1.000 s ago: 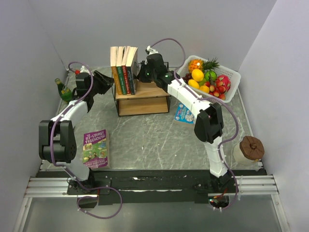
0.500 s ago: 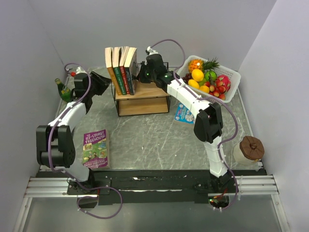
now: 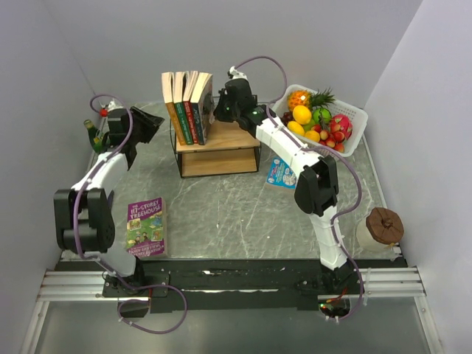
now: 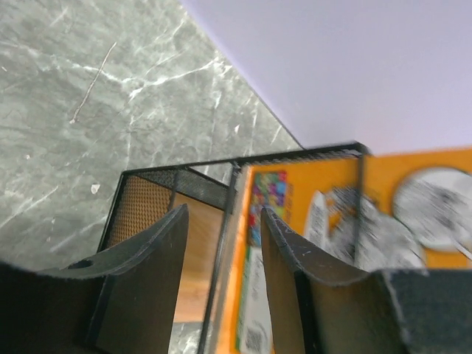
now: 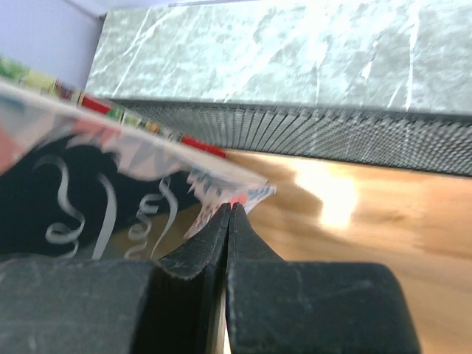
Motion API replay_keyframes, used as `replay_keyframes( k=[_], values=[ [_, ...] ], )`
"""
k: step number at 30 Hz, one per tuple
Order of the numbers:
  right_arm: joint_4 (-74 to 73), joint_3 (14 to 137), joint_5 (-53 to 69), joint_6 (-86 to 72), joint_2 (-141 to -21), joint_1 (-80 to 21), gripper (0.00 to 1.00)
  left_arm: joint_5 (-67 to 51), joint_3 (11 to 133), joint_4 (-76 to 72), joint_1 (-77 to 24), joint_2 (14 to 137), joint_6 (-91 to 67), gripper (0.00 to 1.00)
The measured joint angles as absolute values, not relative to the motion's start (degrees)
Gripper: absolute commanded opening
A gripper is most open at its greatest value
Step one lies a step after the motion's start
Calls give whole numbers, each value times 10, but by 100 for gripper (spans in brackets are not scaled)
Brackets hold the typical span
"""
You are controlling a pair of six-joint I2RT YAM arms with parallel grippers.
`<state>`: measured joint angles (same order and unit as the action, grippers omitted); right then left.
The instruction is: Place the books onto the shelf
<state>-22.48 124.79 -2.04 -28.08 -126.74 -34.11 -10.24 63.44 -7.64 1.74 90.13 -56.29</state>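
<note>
Four books (image 3: pixel 186 103) stand on your shelf (image 3: pixel 228 138). Your left pincer (image 4: pixel 225 214) is spread at their 9 o'clock. Your right pincer (image 5: pixel 230 210) is pressed together at their 3 o'clock.

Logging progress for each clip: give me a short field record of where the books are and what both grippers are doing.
shelf: row of upright books on its top board
table: purple book by the left arm; pale blue book right of the shelf
left gripper: open, empty, facing the shelf's left end
right gripper: shut, tips at the rightmost upright book's cover
task: not finished
</note>
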Motion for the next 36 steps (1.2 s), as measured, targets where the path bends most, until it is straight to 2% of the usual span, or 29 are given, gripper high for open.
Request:
replay_keyframes(
  k=[8,22,36],
  values=[
    [-234,1305,-16,-283,-1307,-335,0,-131,653,-71,17,965,-569,49],
    [-227,1306,62,-287,-1316,-335,0,-195,659,-92,13,981,-569,49],
    [-215,1300,87,-287,-1317,-334,0,-203,664,-87,8,986,-567,50]
  ],
)
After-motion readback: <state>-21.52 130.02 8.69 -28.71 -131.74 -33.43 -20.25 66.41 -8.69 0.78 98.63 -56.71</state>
